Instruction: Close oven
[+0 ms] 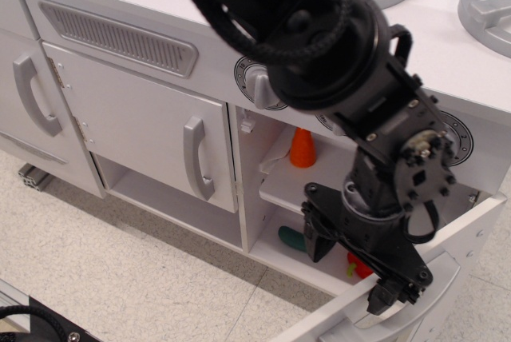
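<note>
Below, the oven (319,198) stood open, its door (471,234) swung out sideways at lower right. Black pincer (347,266) hung spread and released over the door's upper edge, gripping nothing.
</note>
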